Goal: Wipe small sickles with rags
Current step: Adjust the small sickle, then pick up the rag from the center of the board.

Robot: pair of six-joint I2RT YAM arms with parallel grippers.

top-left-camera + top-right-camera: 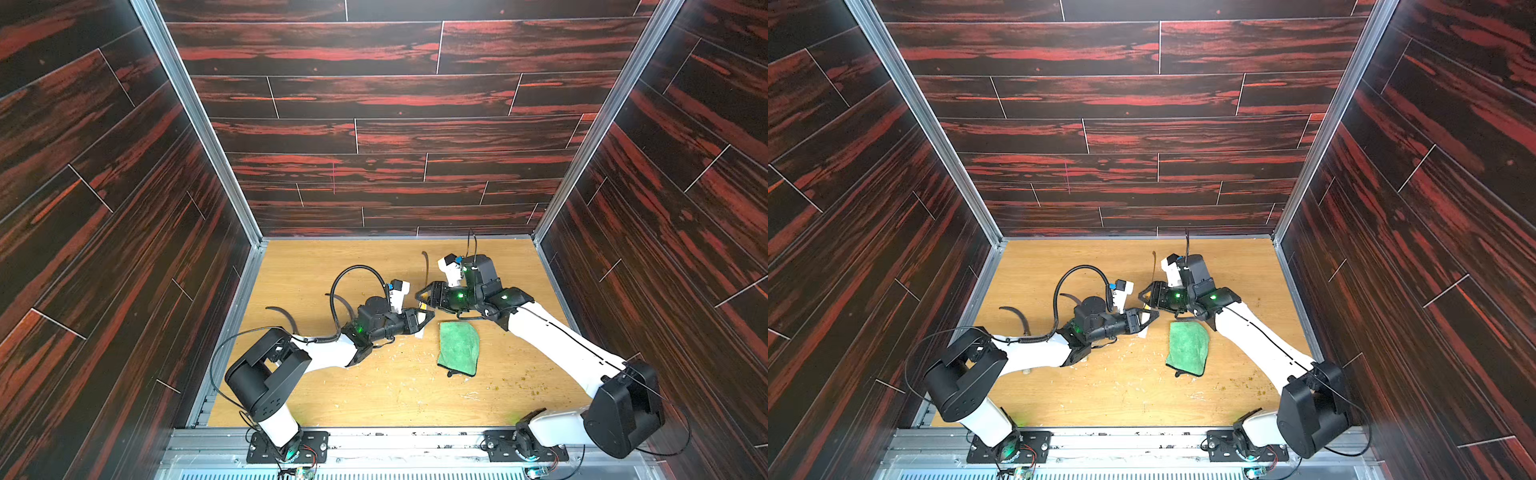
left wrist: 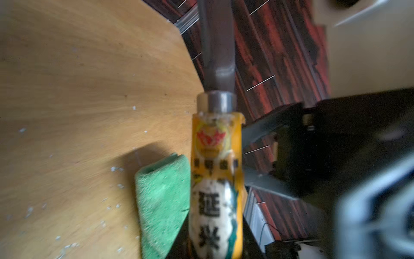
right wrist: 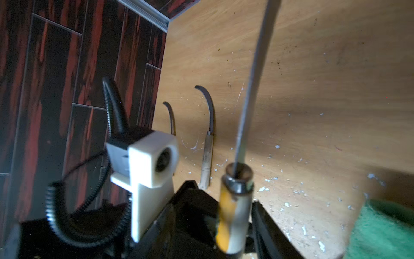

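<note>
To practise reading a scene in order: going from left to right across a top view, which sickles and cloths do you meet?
Leftmost lying sickle → second lying sickle → held sickle, blade pointing toward the back wall → green rag.

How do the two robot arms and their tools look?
The left arm and right arm have white shells between black joint housings, with green wrist lights. The left tool and right tool are black, each bearing a white camera block. A ribbed black cable loops from the left arm.
</note>
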